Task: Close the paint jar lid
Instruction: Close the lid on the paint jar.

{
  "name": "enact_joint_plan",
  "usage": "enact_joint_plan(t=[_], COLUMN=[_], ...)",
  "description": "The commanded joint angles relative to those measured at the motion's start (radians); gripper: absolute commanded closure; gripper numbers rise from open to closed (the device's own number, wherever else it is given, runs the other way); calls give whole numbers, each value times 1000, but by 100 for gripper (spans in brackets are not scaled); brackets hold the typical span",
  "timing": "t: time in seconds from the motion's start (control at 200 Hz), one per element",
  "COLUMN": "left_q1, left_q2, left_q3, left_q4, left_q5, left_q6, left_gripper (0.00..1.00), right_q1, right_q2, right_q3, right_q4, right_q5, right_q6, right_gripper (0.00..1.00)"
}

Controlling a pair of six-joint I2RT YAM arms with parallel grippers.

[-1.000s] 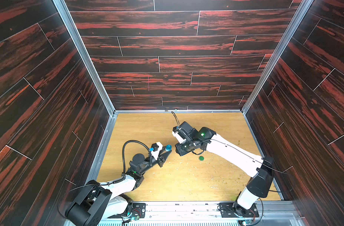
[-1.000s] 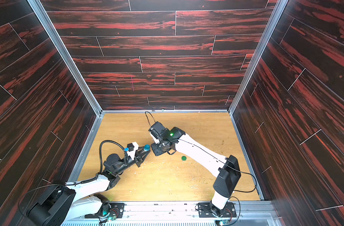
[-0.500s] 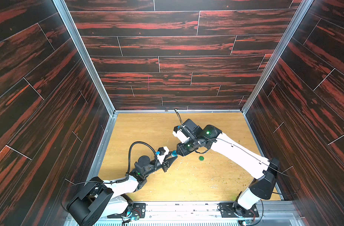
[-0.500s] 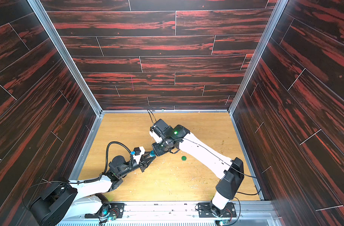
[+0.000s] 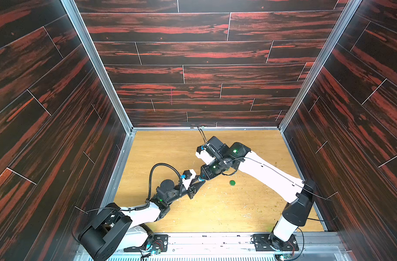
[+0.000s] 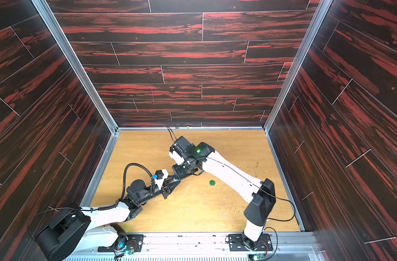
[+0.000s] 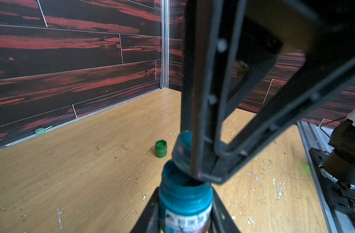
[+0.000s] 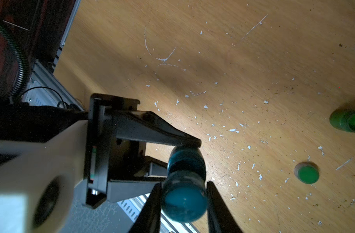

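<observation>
The left claw (image 8: pixel 180 157) holds the blue-green paint jar (image 7: pixel 184 199) tight. The right claw (image 7: pixel 208 173) pinches the lid (image 8: pixel 183 199) right at the jar's mouth, above the tabletop (image 5: pixel 215 214), low in the middle of both top views.

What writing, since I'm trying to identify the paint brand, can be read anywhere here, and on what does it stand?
Teal jar, white label: dark print, possibly Chinese characters, too blurred and cut off by the picture's edge to read.
Teal lid: no writing shows.
Green jar: no writing shows.
Nothing else here carries readable text.
</observation>
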Motion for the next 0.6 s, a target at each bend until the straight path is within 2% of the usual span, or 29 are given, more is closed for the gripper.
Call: enact_joint_plan(t=[0.0,0.596], left_q1=[-4,-4], left_q2=[-5,-34], left_q3=[26,19], left_q4=[12,-3], left_q5=[-4,-8], left_q6=[10,14], left_gripper=[73,73], right_q1=[-3,-17], right_q2=[22,56], right_q3=[32,42], right_q4=[-27,-27], right_q5=[-17,-8], right_q6=[-14,-17], right_gripper=[67,67])
